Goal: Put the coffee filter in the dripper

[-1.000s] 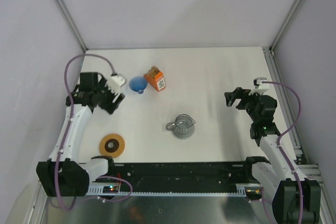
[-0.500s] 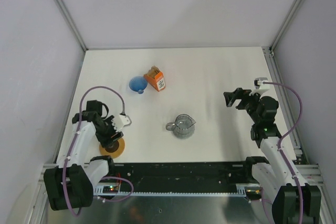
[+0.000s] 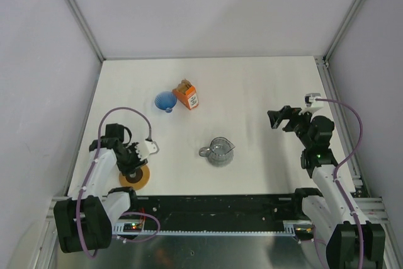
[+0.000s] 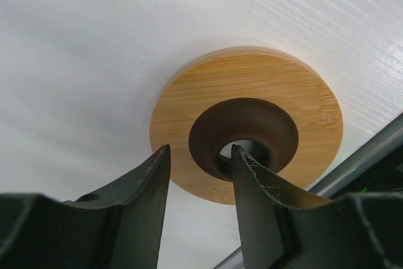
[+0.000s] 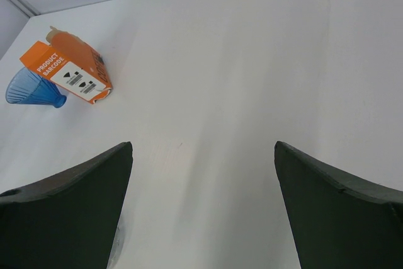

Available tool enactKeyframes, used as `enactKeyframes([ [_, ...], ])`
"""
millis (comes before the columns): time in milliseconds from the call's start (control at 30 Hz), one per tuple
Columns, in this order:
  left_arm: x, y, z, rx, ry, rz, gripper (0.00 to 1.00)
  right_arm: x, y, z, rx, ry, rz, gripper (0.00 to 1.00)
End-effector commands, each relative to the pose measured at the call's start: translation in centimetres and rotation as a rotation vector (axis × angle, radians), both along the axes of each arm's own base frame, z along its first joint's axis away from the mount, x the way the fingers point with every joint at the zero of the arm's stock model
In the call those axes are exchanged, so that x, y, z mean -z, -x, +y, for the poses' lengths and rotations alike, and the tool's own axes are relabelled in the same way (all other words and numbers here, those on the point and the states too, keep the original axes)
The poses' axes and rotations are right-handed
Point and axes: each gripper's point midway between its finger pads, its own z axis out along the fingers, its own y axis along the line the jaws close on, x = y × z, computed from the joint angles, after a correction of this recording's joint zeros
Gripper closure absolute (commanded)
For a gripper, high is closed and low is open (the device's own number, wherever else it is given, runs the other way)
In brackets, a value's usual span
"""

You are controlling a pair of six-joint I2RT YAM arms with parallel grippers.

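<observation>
Nearest me, at the front left of the white bench [image 3: 252, 80], the left claw [image 4: 200, 149] points down over a flat round bamboo disc with a dark brown collar around its centre hole [image 4: 252, 83]. Its jaws stand half apart and hold nothing. One tip sits over the bamboo ring and the other over the brown collar by the hole.

Out in the middle of the bench stands a grey translucent cup with a small side handle [image 3: 219, 150], well apart from both arms. Over on the right, the right claw [image 5: 203, 144] hangs above bare bench with its jaws spread wide and nothing between them.

Farther back and left of centre is the small blue translucent ribbed plastic cone of the dripper [image 3: 164, 101]. Just beside it on the right lies a small orange cardboard box with a white label [image 5: 75, 70]. A bit of tan-brown paper at the box's far end looks to be the coffee filter [image 3: 183, 84], though it is too small to be sure. Filter and dripper lie well apart from both claws. They are far beyond the left claw, and from the right wrist they show off past its left finger.
</observation>
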Motion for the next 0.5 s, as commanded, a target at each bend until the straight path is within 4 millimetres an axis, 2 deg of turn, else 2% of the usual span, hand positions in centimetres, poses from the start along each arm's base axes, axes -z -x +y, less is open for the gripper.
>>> enactKeyframes([
  [0, 0.1, -1.3, -0.9, -0.019, 0.049, -0.064, 0.53, -2.8, -0.4, 0.4, -0.018, -0.008, -0.073, 0.01],
  [100, 1.0, -1.1, -1.0, -0.024, 0.046, -0.063, 0.57, -2.8, -0.4, 0.4, -0.018, -0.008, -0.074, 0.01],
  [267, 2.1, -0.8, -1.0, -0.031, 0.015, -0.047, 0.81, -2.8, -0.5, 0.3, -0.017, -0.007, -0.073, 0.01],
  [367, 1.7, -1.3, -1.7, -0.041, 0.029, -0.051, 0.95, -2.7, -0.5, 0.3, -0.017, -0.008, -0.07, 0.01],
  [467, 0.1, -2.8, -3.0, -0.095, 0.049, -0.072, 0.99, -2.7, -0.5, 0.3, -0.014, -0.01, -0.068, 0.01],
])
